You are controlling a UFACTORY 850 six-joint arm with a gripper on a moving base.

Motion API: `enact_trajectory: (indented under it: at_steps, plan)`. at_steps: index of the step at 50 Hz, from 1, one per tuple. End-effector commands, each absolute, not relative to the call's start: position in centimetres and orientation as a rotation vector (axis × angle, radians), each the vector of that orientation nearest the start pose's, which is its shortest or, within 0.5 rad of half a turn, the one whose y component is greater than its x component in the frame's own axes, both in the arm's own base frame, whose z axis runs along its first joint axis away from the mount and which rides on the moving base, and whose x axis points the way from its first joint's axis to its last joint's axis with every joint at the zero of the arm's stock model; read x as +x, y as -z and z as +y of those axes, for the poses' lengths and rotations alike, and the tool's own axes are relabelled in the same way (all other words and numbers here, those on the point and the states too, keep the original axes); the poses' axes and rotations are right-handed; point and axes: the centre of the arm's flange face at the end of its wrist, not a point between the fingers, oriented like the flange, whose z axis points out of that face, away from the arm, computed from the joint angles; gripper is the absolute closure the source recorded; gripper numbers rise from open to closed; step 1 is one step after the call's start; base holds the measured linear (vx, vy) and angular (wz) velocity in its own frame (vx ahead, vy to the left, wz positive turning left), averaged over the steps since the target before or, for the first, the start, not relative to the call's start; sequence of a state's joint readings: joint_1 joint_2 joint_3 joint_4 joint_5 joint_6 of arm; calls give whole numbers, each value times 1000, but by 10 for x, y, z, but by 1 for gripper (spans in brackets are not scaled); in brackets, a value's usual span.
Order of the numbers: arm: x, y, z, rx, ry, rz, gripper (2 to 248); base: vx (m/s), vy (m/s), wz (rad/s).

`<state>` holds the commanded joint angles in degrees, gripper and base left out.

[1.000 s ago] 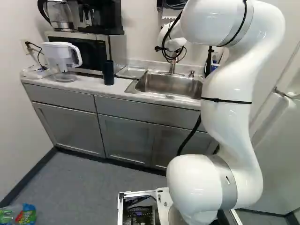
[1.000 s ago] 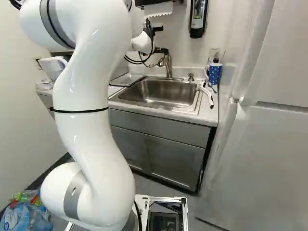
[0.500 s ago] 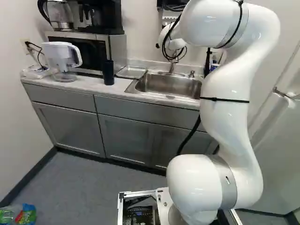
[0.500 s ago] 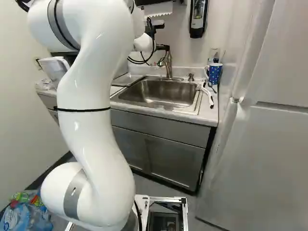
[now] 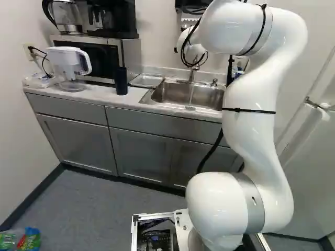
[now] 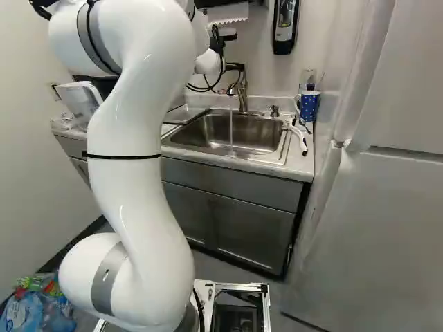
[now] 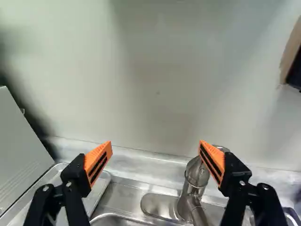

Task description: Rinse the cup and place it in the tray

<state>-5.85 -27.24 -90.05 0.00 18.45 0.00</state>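
My gripper [image 6: 234, 67] shows partly at the faucet [image 6: 242, 93]. In the wrist view the gripper [image 7: 155, 145] stands wide open with nothing between its fingers; one finger is beside the top of the faucet [image 7: 195, 176] and overlaps it, contact unclear. Water [image 6: 230, 128] runs down into the sink [image 6: 266, 143]. The metal tray [image 5: 147, 80] lies left of the sink. A dark cup [image 5: 121, 81] stands upright on the counter in front of the tray. Right of the sink is a blue dotted mug [image 6: 309, 106]. Which cup is meant, I cannot tell.
A water pitcher [image 5: 67, 65] and a microwave [image 5: 99, 52] stand on the counter left of the tray. Right of the sink lies a white-handled brush-like item [image 6: 299, 135]. A soap dispenser [image 6: 284, 24] hangs on the wall, and the fridge [image 6: 374, 207] borders the counter.
Water now streams from the faucet into the sink; none ran before. My arm's upper part has shifted left in the left base view and right in the right one. The base has stayed put.
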Motion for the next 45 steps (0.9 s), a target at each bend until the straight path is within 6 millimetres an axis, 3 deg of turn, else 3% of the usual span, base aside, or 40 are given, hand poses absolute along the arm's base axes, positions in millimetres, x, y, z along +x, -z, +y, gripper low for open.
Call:
enact_trajectory:
  at_steps: [45]
  plan:
    - [669,-640,-5,-2434,1994,10,3,0,0,0]
